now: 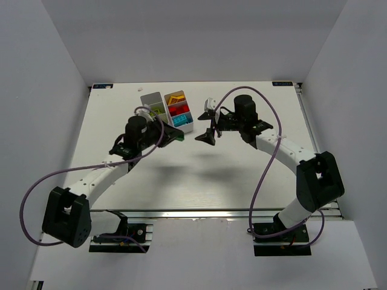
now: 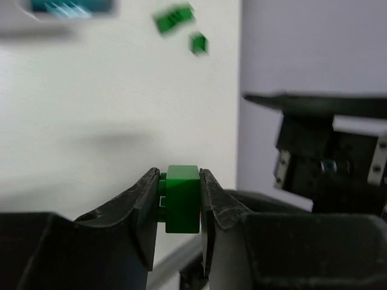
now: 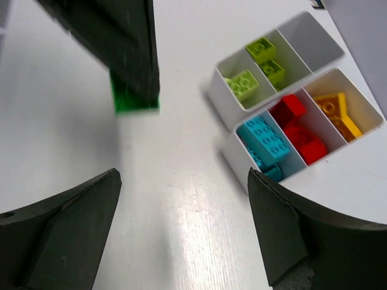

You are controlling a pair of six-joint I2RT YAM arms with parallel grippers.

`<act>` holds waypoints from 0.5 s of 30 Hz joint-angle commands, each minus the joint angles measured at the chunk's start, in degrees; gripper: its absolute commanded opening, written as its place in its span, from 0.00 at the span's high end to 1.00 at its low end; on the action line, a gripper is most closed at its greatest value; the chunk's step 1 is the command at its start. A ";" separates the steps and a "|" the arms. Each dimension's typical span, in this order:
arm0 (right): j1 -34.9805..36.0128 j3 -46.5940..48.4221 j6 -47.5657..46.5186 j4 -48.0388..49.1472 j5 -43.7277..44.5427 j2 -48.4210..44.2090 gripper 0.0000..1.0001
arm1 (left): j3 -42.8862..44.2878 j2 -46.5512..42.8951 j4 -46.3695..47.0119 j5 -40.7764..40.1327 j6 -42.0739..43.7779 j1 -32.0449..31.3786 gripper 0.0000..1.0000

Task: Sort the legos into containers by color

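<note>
The left gripper (image 2: 180,182) pinches a dark green lego (image 2: 181,208); right gripper (image 3: 182,181) jaws gape empty. Best carried level into the lime tray (image 3: 219,92), vacant compartment (image 3: 308,39).

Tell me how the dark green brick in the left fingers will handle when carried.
Probably rigid: the dark green brick shows square edges between the fingers. Likely light, being small. Its smooth flat sides might slip or twist, held at the tips.
</note>
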 commanded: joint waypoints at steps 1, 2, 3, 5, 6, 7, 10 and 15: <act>-0.56 -2.32 2.26 7.23 10.24 -1.42 0.11 | 4.79 -3.21 -15.04 -6.32 8.61 7.34 1.00; -1.08 -3.55 1.83 8.81 11.56 -1.86 0.10 | 6.29 -2.69 -17.50 -7.99 10.48 9.02 1.00; -1.52 -3.56 0.61 8.73 12.18 -2.21 0.11 | 7.79 -1.03 -20.92 -10.87 13.28 12.26 1.00; -3.18 -2.77 -0.37 4.99 10.27 -2.13 0.21 | 12.71 1.70 -22.71 -13.44 15.50 14.92 1.00; -3.89 -0.94 -0.37 3.39 6.77 -1.86 0.33 | 14.73 3.45 -24.02 -15.71 17.16 16.76 1.00; -4.51 0.04 -0.29 1.72 5.43 -1.77 0.99 | 19.27 7.39 -24.55 -16.43 17.87 17.47 1.00; -5.74 1.63 -0.01 -2.86 5.07 -2.04 1.00 | 26.67 16.08 -25.26 -19.60 20.95 18.18 1.00; -7.23 -1.00 -1.60 -4.10 6.91 -4.58 1.00 | 41.71 28.24 -26.23 -21.89 24.82 18.18 1.00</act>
